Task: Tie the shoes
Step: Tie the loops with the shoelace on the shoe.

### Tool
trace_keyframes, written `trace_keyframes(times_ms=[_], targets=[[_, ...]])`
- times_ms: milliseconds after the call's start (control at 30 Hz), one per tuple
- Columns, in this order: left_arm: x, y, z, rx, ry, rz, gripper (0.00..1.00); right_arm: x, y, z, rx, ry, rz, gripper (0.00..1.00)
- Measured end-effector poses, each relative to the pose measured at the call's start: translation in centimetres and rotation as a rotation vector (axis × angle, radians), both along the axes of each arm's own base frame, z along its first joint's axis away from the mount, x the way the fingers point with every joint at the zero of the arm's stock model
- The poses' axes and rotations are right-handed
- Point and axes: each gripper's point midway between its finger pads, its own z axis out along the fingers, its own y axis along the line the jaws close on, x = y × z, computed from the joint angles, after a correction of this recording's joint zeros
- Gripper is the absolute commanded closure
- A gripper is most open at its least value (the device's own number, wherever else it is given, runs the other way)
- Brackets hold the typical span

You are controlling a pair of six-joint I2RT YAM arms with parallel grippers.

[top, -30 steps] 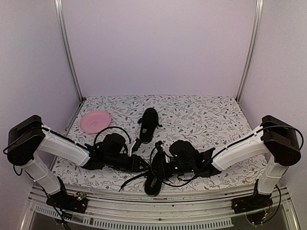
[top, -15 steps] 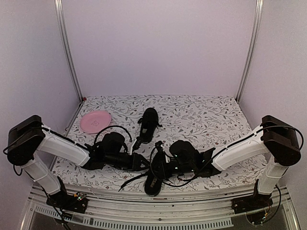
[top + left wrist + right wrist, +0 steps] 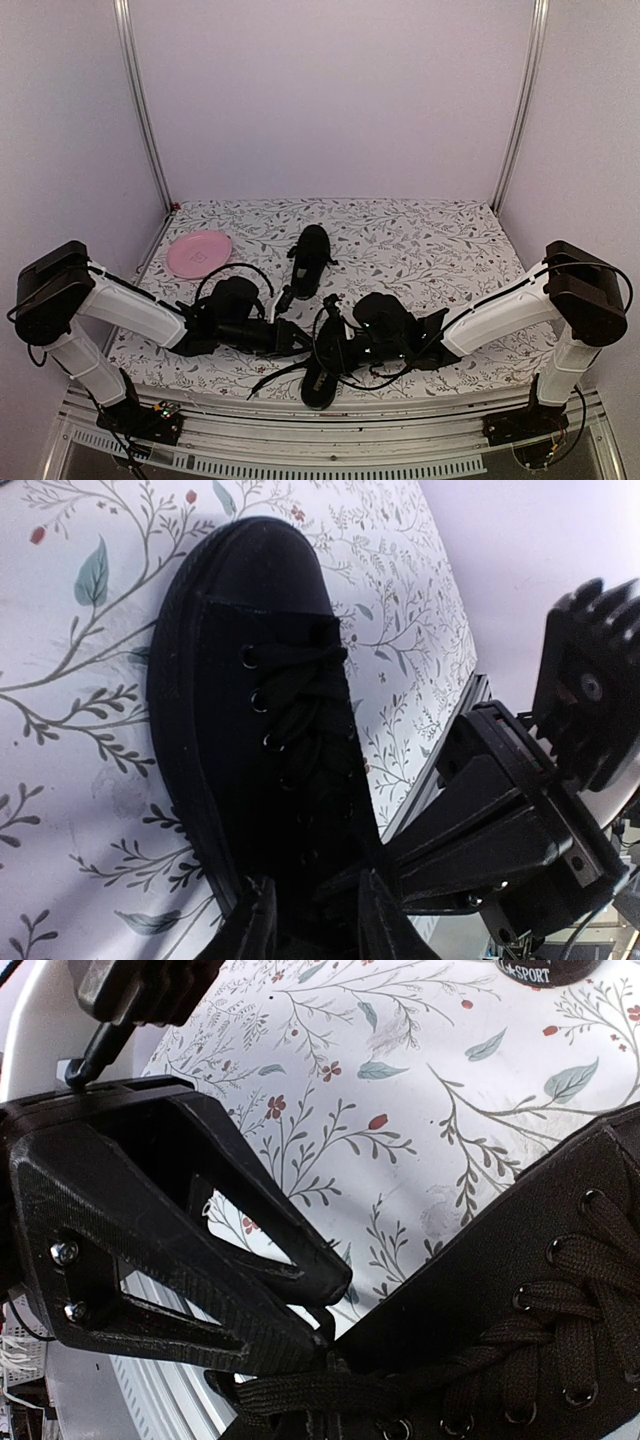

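Shoe (image 3: 235,740) heel cropped; lace (image 3: 300,1392) hold unclear.

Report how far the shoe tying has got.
Done: nothing visible; neither shoe shows a finished bow. In hand: the left gripper and right gripper meet over the near all-black lace-up shoe, its thin black lace ends loose on the flowered tablecloth. Left: knot this one, then the far black shoe.

A black shoe (image 3: 520,1290) is being shown at 4 o'clock on the floral surface (image 3: 400,1090), its laces (image 3: 330,1390) bunched at 6 o'clock. The left gripper (image 3: 332,1310) is being held at 9 o'clock, tips touching the laces. A second shoe (image 3: 545,970) is being cropped at 1 o'clock.
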Motion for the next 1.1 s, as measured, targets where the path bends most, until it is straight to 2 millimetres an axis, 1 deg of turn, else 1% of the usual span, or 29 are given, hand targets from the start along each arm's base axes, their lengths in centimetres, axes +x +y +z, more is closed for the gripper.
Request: trace_keyframes(times_ms=[600,833,967,1033,1100], targets=[[-0.3,-0.9,-0.3,-0.041,0.014,-0.029,0.72,-0.1,0.0,-0.1,-0.003,0.002,0.002,0.98],[-0.3,-1.3,-0.3,-0.065,0.019,-0.038,0.67,-0.2,-0.1,-0.2,-0.009,0.005,0.004,0.98],[-0.3,-1.4,-0.1,-0.075,0.018,-0.039,0.66,-0.2,-0.1,-0.2,-0.009,0.004,0.005,0.98],[-0.4,-1.5,-0.1,-0.081,0.019,-0.043,0.68,-0.3,-0.1,-0.2,-0.01,0.005,0.006,0.98],[-0.4,-1.6,-0.1,-0.087,0.024,-0.047,0.73,-0.3,-0.1,-0.3,-0.013,0.006,0.006,0.98]])
